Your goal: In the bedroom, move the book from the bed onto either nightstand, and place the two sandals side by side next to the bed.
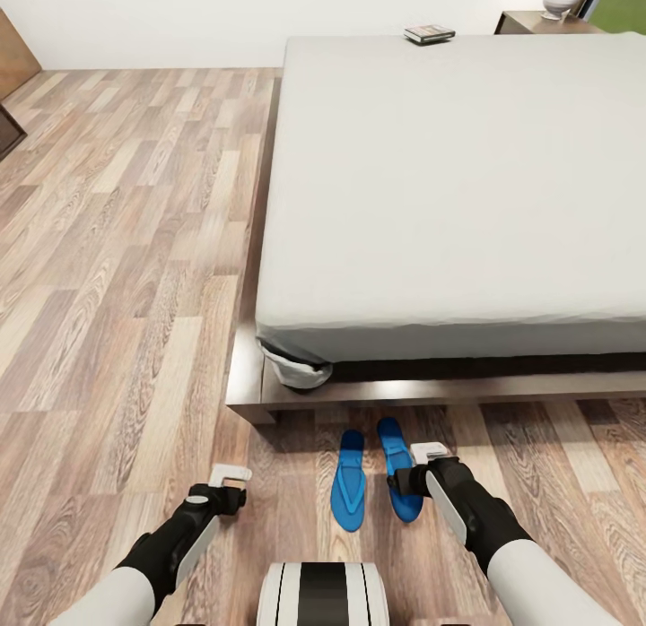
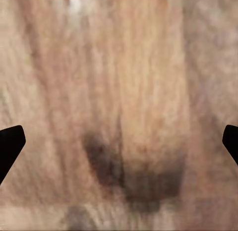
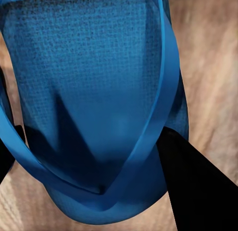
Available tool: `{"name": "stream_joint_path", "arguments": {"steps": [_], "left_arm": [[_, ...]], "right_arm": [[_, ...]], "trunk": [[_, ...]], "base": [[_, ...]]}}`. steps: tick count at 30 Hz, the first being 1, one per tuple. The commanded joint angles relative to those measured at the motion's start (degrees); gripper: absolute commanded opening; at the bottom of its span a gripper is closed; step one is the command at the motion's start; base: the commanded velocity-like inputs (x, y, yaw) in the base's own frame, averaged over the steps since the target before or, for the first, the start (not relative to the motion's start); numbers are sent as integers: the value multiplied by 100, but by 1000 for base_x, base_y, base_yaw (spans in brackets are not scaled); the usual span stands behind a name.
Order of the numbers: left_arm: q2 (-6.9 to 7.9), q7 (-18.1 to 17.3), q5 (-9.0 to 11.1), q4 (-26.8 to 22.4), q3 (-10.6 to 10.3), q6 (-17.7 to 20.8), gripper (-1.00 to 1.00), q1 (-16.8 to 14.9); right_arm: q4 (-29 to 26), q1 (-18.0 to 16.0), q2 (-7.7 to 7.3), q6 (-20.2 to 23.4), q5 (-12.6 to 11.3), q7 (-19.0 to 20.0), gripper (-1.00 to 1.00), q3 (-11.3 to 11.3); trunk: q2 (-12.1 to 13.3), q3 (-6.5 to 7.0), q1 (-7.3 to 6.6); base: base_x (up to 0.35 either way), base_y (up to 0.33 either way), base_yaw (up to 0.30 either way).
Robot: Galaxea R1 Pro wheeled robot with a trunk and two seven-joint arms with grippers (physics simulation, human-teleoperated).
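While the book (image 1: 428, 34) is lying at the top of the frame on the bed (image 1: 449, 186), the right gripper (image 1: 414, 476) is clasping one soft, light sandal (image 1: 397, 465) by its bendable toe strap, beside the other sandal (image 1: 348, 491), and the left gripper (image 1: 226, 490) is hanging released.

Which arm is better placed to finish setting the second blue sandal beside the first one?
The right. Its gripper is at the right-hand bright blue flat sandal, and its wrist view shows black fingers beside the sole. The left gripper hangs open over bare wood-plank floor.
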Motion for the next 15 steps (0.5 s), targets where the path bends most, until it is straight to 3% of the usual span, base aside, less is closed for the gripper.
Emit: {"name": "stream_joint_path", "arguments": {"steps": [1,5,9,15], "left_arm": [[23,50,60,-40,-47,56,100,-1],[130,51,60,-190,-49,117,100,-1],[419,51,68,-496,-49,229,100,17],[615,63,57,-629,-9,358,100,42]], "right_arm": [[-8,-2,-7,25,-37,-22,-100,24],[-7,-2,-6,25,-37,-22,-100,24],[-7,-2,-6,26,-37,-22,-100,24],[-7,-2,-9,27,-37,-22,-100,24]], "trunk": [[-1,-4,-1],[-1,-4,-1],[-1,-4,-1],[-1,-4,-1]], "base": [[0,0,0],[0,0,0],[0,0,0],[0,0,0]]}}
